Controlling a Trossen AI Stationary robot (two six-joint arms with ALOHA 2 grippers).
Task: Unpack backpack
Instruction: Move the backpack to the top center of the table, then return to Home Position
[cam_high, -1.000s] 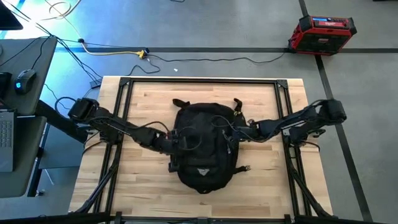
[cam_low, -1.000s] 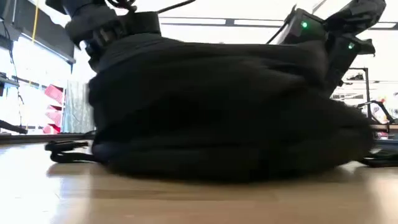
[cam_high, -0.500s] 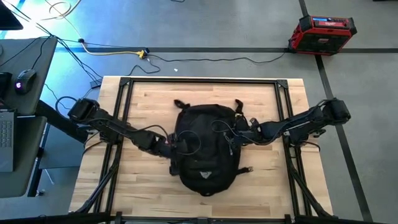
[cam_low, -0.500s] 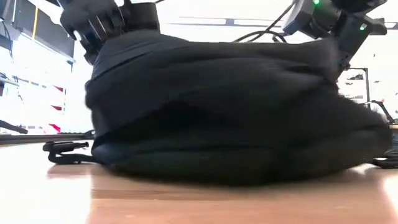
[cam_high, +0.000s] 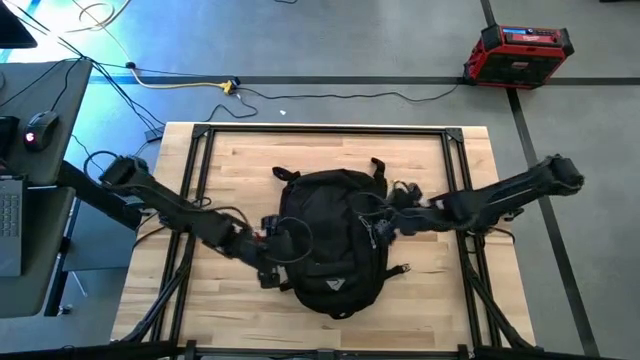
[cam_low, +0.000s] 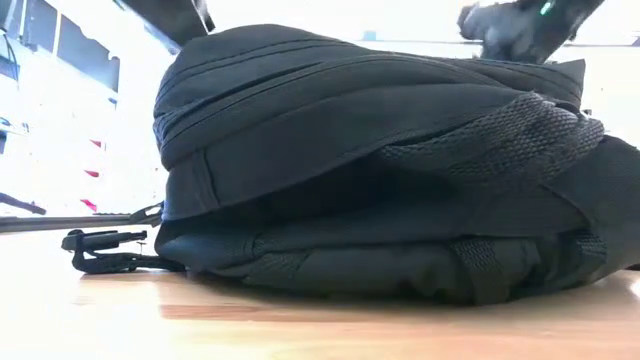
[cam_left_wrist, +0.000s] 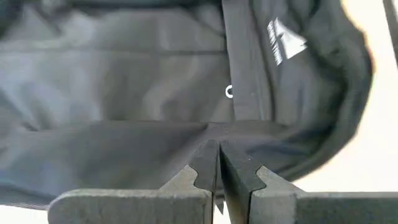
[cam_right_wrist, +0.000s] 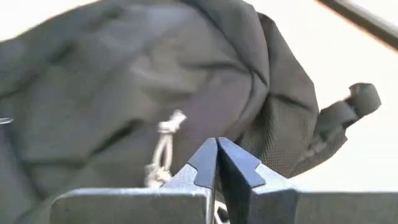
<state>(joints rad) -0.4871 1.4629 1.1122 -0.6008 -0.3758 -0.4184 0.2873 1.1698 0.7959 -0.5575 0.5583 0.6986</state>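
The black backpack (cam_high: 330, 240) lies in the middle of the wooden table (cam_high: 240, 150), its white logo (cam_high: 333, 283) toward the near edge. Its underside rests on the table while its upper layer (cam_low: 370, 90) stands raised. My left gripper (cam_high: 283, 240) is shut at the pack's left side. At the pack's right side my right gripper (cam_high: 377, 228) is also shut, beside a grey zipper cord (cam_right_wrist: 163, 149). A strap buckle (cam_low: 100, 245) lies on the table by the pack. My left gripper is shut on nothing above the backpack, on the left side near the logo end, slanting down from the table's left. The fabric lies free below the fingertips, and the pack's bottom stays on the table. My right gripper is shut and empty above the backpack's right side (cam_right_wrist: 249, 134), slanting down from the table's right, next to the grey zipper cord. It does not touch the pack. The pack's bottom rests on the table.
A black metal frame (cam_high: 200, 135) runs around the tabletop. On the floor beyond the far edge stand a red and black box (cam_high: 518, 52) and cables (cam_high: 330, 97). A desk with a mouse (cam_high: 38, 128) stands left of the table.
Both grippers have risen, still shut, and the left one has also gone toward the near edge. They are clear of the backpack, and the pack stands taller and more rounded, while its bottom has stayed on the table.
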